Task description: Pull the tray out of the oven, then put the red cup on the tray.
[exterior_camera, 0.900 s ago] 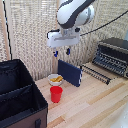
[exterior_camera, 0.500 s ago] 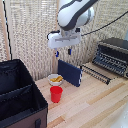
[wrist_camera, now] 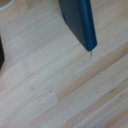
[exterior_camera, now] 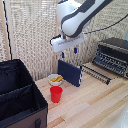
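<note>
- Gripper hangs in the upper middle of the exterior view, above the navy board [exterior_camera: 69,73], having moved right and turned over the last second.
- Fingers are apart; absent from the wrist view, which shows only wood table [wrist_camera: 45,85] and the board's edge.
- Holding nothing, by the look of it.
- Red cup [exterior_camera: 56,94] stands upright at lower centre-left, unmoved, just in front of the white bowl [exterior_camera: 55,79] with yellow food.
- Tray [exterior_camera: 97,73] lies at centre-right, seemingly already out in front of the oven [exterior_camera: 113,56] at right edge.
- Probably means first step done, cup step pending; descent toward cup not yet begun.
- Black bin [exterior_camera: 17,100] fills lower left, near the cup.
</note>
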{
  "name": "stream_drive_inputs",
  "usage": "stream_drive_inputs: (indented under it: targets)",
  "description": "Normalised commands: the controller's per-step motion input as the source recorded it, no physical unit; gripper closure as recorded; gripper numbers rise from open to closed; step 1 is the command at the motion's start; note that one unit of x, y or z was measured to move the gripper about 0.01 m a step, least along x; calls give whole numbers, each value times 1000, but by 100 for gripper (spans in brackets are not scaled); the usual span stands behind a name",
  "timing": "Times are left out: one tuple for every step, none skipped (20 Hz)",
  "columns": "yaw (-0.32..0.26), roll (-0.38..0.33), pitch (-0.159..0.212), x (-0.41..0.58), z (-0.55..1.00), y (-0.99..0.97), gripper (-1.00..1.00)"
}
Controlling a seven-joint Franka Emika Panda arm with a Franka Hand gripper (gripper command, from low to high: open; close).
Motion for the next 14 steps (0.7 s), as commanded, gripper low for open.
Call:
stream_drive_inputs:
  targets:
    - [103,-223,0,0,0,-466,-100]
    - [118,-204,0,0,0,-460,-100]
    - [133,-193,0,0,0,-437,-100]
    - [148,-184,0,0,0,-420,-100]
    - [161,-179,0,0,6,-394,-100]
    - [168,-176,0,0,26,-383,-100]
    - [183,-170,0,0,51,-351,-100]
    - [194,-166,0,-14,69,-329,-100]
    - [194,-167,0,-17,69,-329,-100]
    - [194,-167,0,-17,69,-329,-100]
    - [194,-170,0,-23,74,-320,-100]
    - [197,-172,0,-26,69,-306,-100]
    - [197,-177,0,-26,63,-306,-100]
    - [200,-185,0,-26,40,-289,-100]
